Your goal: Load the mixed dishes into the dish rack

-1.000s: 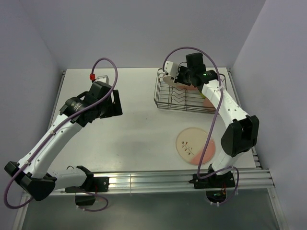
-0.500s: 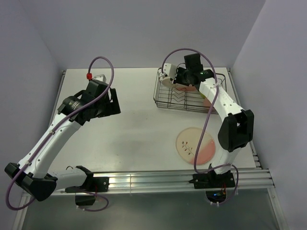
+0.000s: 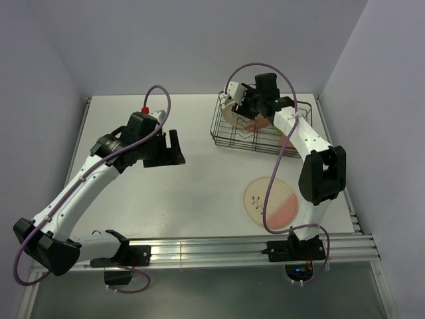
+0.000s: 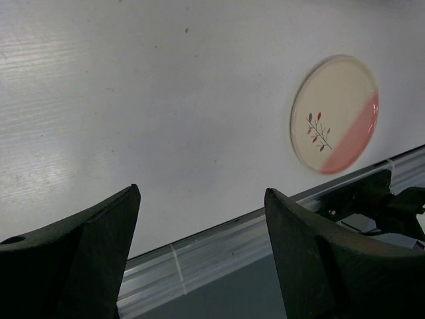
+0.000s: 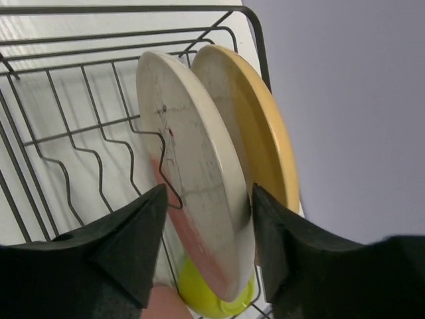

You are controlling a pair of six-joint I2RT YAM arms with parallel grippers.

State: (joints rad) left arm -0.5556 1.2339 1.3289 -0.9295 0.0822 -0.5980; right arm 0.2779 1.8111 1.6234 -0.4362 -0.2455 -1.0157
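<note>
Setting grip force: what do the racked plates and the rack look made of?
The cream-and-pink plate is likely glazed ceramic: thick rounded rim, and the face in view is matte with fine crack-like lines. The yellow plate behind it has the same thick rim and a smoother sheen; probably ceramic, though melamine can't be excluded. The dish rack is thin bent wire with a black satin coating, presumably coated steel.

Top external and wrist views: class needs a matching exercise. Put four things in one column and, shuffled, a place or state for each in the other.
Column one:
1. sprig-motif plate
2. cream plate
3. lime-green bowl
4. left gripper

Column two:
a. open, above the table
b. in the dish rack, partly hidden by the upright plates
c. lying flat on the table
d. upright in the rack, between the right gripper's fingers

Pairs: 1-c, 2-d, 3-b, 4-a
</note>
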